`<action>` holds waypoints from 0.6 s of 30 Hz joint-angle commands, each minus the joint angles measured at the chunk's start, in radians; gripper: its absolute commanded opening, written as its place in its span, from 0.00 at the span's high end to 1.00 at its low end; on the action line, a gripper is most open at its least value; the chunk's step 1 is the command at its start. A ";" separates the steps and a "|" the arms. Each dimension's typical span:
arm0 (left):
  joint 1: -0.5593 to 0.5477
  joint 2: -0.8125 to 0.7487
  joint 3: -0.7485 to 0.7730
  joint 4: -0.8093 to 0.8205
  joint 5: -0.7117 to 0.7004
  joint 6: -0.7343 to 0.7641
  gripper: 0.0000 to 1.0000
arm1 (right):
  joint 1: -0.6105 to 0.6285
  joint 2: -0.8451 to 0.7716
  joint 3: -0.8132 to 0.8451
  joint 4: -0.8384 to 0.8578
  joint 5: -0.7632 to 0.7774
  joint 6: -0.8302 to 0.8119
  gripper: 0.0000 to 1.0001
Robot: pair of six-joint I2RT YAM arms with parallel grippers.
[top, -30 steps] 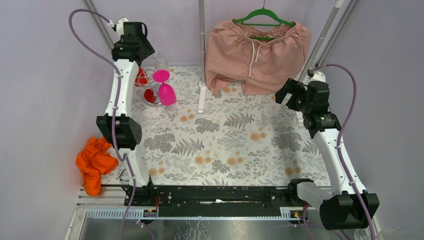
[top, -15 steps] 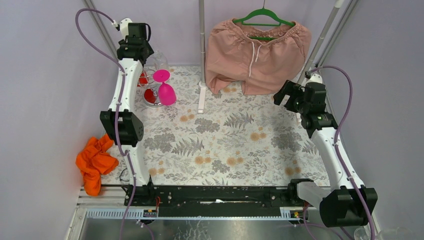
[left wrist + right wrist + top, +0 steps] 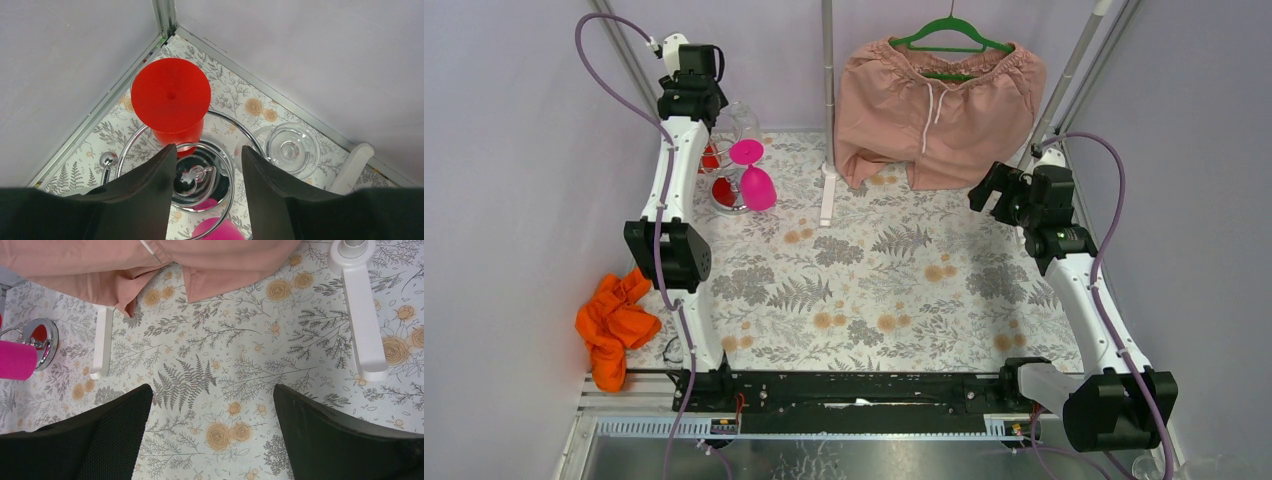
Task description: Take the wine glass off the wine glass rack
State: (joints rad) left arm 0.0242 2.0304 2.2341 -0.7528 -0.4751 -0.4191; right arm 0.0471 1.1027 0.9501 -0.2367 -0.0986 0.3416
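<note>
The fingers of your left gripper hide both flanks of the wine glass rack; just below them the frame edge cuts off the pink wine glass.

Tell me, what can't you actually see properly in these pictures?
Top view: the left arm covers part of the wine glass rack and the red glass.
Left wrist view: the bottom edge and the left gripper cut off the pink glass.
Right wrist view: the left edge crops the rack and the pink glass.

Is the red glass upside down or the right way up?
Upside down. Looking down from the left wrist camera, the red glass shows its flat round foot on top, with the bowl below.
</note>
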 commanded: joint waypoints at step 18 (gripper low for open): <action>0.031 0.031 -0.046 0.104 0.066 0.037 0.69 | 0.004 0.002 -0.014 0.027 0.000 0.000 0.00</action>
State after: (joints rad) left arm 0.0505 2.0377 2.2074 -0.7090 -0.4446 -0.4019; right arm 0.0471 1.1118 0.9390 -0.2340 -0.0982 0.3416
